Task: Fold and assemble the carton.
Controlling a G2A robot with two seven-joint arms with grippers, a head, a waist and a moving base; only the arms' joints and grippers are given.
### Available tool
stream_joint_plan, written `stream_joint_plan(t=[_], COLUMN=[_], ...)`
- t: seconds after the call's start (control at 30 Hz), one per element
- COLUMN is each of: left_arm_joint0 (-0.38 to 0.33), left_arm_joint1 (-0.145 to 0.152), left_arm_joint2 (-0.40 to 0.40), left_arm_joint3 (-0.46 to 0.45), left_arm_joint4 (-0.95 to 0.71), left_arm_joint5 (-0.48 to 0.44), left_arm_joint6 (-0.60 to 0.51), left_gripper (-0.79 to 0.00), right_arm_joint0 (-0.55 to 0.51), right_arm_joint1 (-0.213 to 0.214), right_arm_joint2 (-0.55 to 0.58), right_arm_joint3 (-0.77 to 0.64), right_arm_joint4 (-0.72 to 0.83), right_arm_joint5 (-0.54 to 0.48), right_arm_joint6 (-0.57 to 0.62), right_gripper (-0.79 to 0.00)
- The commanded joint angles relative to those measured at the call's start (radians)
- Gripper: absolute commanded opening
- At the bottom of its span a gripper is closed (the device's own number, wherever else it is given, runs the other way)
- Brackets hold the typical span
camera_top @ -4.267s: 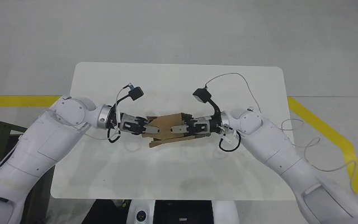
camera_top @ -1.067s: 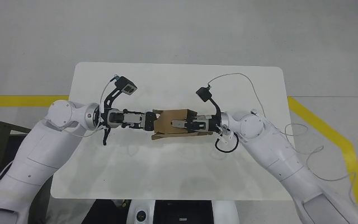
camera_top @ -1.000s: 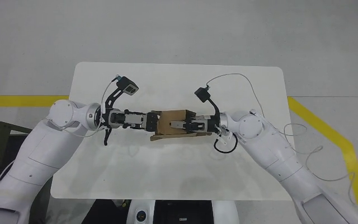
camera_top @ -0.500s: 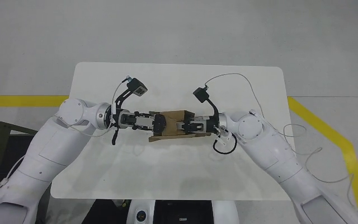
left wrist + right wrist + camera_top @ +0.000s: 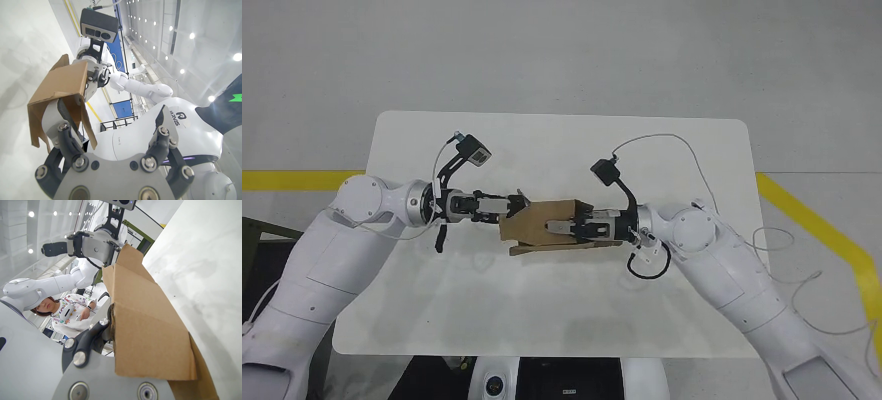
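White rounded surface (image 5: 662, 150) below, grey floor (image 5: 542, 50) around. Brown corrugated cardboard carton (image 5: 542, 222) half-erected, held over mid-surface and apparently clear of it, long axis running across from one arm to the other. Gripped at one end by right hand (image 5: 567, 226), clamped on a wall panel. Left hand (image 5: 111, 113) spread wide at the opposite, open end: one finger (image 5: 62, 111) tucked inside the mouth against the inner wall, the other (image 5: 161, 119) free in air outside. Loose end flaps (image 5: 88, 128) just beside that inner finger. Likely next: folding those flaps, best done by left hand as the nearer one, pressing along the carton's axis toward the right-hand grip.
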Motion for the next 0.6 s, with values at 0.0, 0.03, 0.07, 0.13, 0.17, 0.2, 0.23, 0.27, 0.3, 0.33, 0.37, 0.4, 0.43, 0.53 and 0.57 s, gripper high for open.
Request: stream_joint_plan(t=[0.0, 0.03, 0.07, 0.13, 0.17, 0.2, 0.23, 0.27, 0.3, 0.33, 0.37, 0.4, 0.43, 0.53, 0.57], left_arm_joint0=[0.001, 0.002, 0.002, 0.005, 0.005, 0.005, 0.004, 0.004, 0.005, 0.006, 0.007, 0.008, 0.009, 0.009, 0.009], left_arm_joint1=[0.0, -0.001, -0.001, -0.004, -0.004, -0.005, -0.006, -0.007, -0.008, -0.01, -0.011, -0.013, -0.014, -0.018, -0.018], left_arm_joint2=[-0.009, -0.013, -0.018, -0.026, -0.029, -0.032, -0.034, -0.035, -0.034, -0.033, -0.032, -0.031, -0.03, -0.031, -0.032], left_arm_joint3=[0.005, 0.007, 0.009, 0.008, 0.007, 0.008, 0.007, 0.006, 0.004, 0.003, 0.002, 0.001, 0.001, 0.002, 0.004], left_arm_joint4=[0.003, 0.004, 0.003, -0.021, -0.028, -0.028, -0.024, -0.02, -0.017, -0.015, -0.011, -0.007, -0.004, 0.01, 0.016], left_arm_joint5=[0.002, 0.002, 0.004, 0.015, 0.017, 0.019, 0.019, 0.02, 0.022, 0.023, 0.025, 0.026, 0.026, 0.025, 0.026], left_arm_joint6=[0.001, 0.001, 0.002, 0.0, -0.005, -0.008, -0.012, -0.014, -0.016, -0.018, -0.02, -0.021, -0.022, -0.022, -0.02], left_gripper=[0.0, 0.0, 0.0, 0.0, 0.0, 0.0, 0.0, 0.0, 0.0, 0.0, 0.0, 0.0, 0.0, 0.0, 0.0], right_arm_joint0=[-0.001, -0.001, -0.001, 0.0, 0.001, 0.002, 0.003, 0.005, 0.006, 0.007, 0.009, 0.01, 0.011, 0.013, 0.013], right_arm_joint1=[-0.002, -0.003, -0.004, -0.007, -0.009, -0.011, -0.013, -0.016, -0.018, -0.02, -0.022, -0.024, -0.025, -0.028, -0.027], right_arm_joint2=[-0.004, -0.007, -0.011, -0.019, -0.022, -0.026, -0.03, -0.033, -0.036, -0.038, -0.041, -0.043, -0.044, -0.04, -0.035], right_arm_joint3=[-0.002, -0.002, -0.003, 0.0, 0.002, 0.005, 0.007, 0.009, 0.011, 0.014, 0.017, 0.019, 0.022, 0.035, 0.038], right_arm_joint4=[0.007, 0.012, 0.017, 0.03, 0.032, 0.036, 0.04, 0.042, 0.044, 0.045, 0.046, 0.048, 0.048, 0.049, 0.046], right_arm_joint5=[0.004, 0.006, 0.01, 0.014, 0.014, 0.013, 0.011, 0.009, 0.007, 0.005, 0.005, 0.003, 0.001, 0.001, 0.001], right_arm_joint6=[0.012, 0.02, 0.029, 0.04, 0.043, 0.044, 0.045, 0.044, 0.043, 0.042, 0.042, 0.041, 0.041, 0.035, 0.03], right_gripper=[-0.785, -0.785, -0.785, -0.785, -0.785, -0.785, -0.785, -0.785, -0.785, -0.785, -0.785, -0.785, -0.785, -0.785, -0.785])
